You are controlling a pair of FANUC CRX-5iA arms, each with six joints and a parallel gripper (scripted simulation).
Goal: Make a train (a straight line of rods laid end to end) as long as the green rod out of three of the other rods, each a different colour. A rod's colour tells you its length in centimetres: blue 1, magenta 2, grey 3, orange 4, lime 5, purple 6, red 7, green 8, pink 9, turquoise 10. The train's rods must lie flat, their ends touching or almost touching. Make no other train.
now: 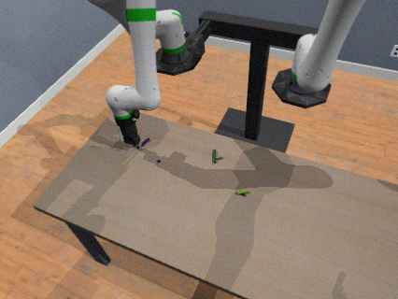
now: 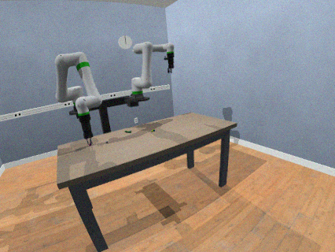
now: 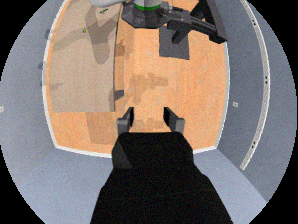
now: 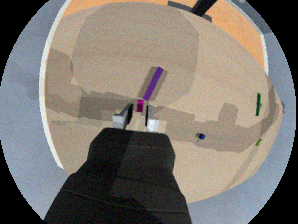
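A purple rod (image 1: 146, 142) (image 4: 154, 83) lies flat on the table. A short magenta rod (image 4: 140, 106) is just off its near end, slightly to one side and at a different angle; whether they touch is unclear. My right gripper (image 1: 137, 145) (image 2: 90, 144) (image 4: 139, 110) is partly open and low over the table, its fingertips on either side of the magenta rod. A blue rod (image 1: 159, 161) (image 4: 201, 136) lies apart. The green rod (image 1: 214, 156) (image 4: 258, 104) has a grey rod (image 1: 220, 158) beside it. My left gripper (image 2: 170, 72) (image 3: 148, 113) is open and empty, high up.
A lime rod (image 1: 242, 192) (image 4: 259, 142) (image 3: 84, 30) lies farther along the table (image 1: 187, 224), with a small dark blue piece (image 1: 243, 195) against it. A black stand (image 1: 256, 89) rises behind the table. Arm shadows cross the table top.
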